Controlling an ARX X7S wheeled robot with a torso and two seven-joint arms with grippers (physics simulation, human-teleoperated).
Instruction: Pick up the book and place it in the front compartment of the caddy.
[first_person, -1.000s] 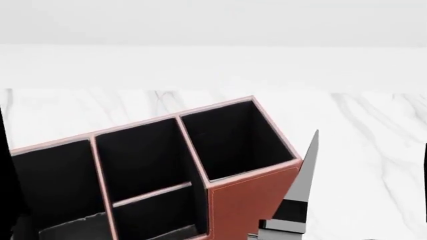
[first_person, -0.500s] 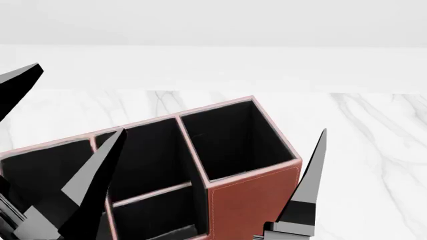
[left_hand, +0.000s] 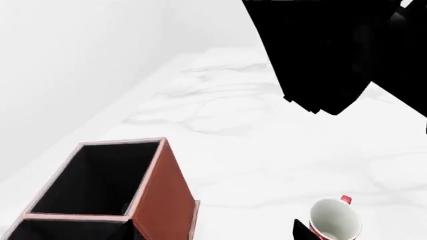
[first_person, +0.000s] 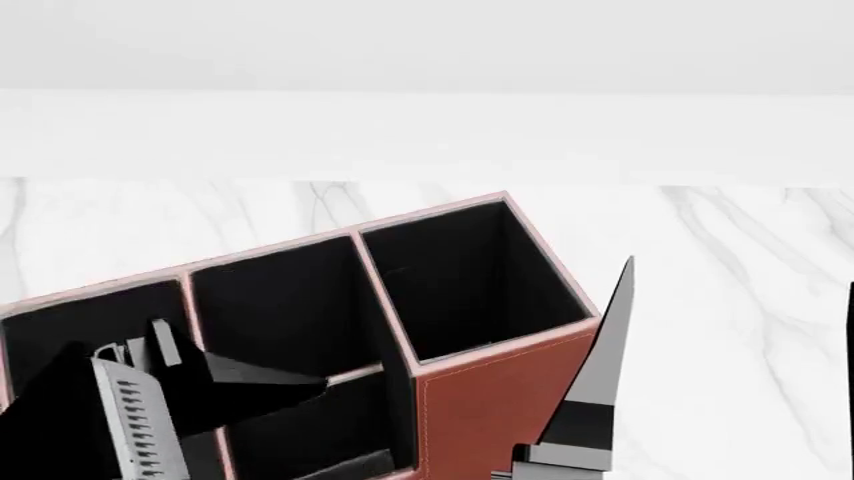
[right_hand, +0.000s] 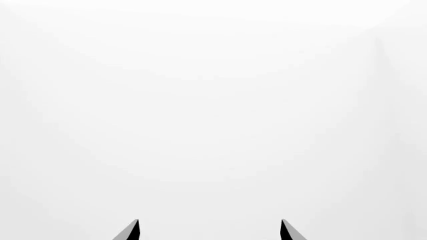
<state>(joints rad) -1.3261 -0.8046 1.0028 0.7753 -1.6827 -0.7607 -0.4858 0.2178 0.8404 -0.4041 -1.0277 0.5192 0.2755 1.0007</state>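
Here the caddy (first_person: 501, 400) runs lengthwise from near-left toward far-right.

Black-and-grey pointed gripper fingers (first_person: 607, 350)

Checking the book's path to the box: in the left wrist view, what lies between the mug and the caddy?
Only bare white marble tabletop lies between the mug and the caddy in the left wrist view.
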